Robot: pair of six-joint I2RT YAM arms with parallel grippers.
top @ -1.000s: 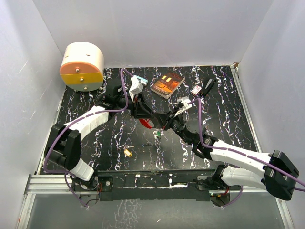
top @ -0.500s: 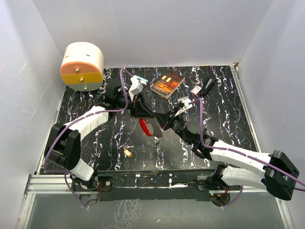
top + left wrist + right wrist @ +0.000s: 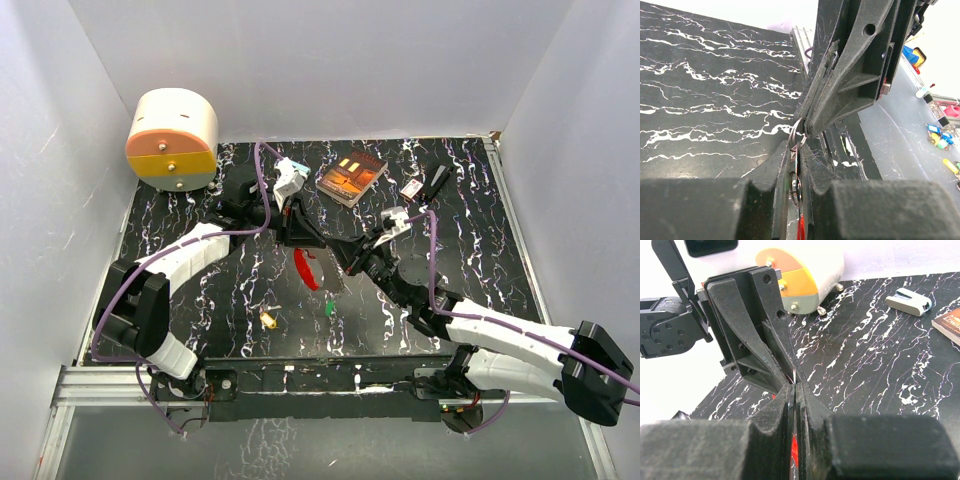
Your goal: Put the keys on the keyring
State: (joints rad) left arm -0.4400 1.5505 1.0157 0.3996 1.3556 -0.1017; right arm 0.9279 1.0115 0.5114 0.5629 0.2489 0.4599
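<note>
The metal keyring point(image 3: 791, 136) hangs in the air between my two grippers. My left gripper point(image 3: 799, 148) is shut on it from one side, and my right gripper point(image 3: 796, 385) is shut on it from the other, fingertip to fingertip. A red piece point(image 3: 305, 268) dangles from the ring under both grippers point(image 3: 801, 229). A green key hangs there too, and a yellow key lies loose on the black marbled table point(image 3: 200, 300) to its left. In the top view my left gripper point(image 3: 303, 238) and right gripper point(image 3: 346, 258) meet mid-table.
A book point(image 3: 352, 175) lies at the back centre, with a small red-and-white box point(image 3: 410, 188) and a black object point(image 3: 437, 180) to its right. A white and orange round container point(image 3: 172, 138) stands at the back left. White walls close in the table.
My left jaws have closed in on the keyring. The red piece has swung from a loop shape to a narrow strip. The green key has swung too.
</note>
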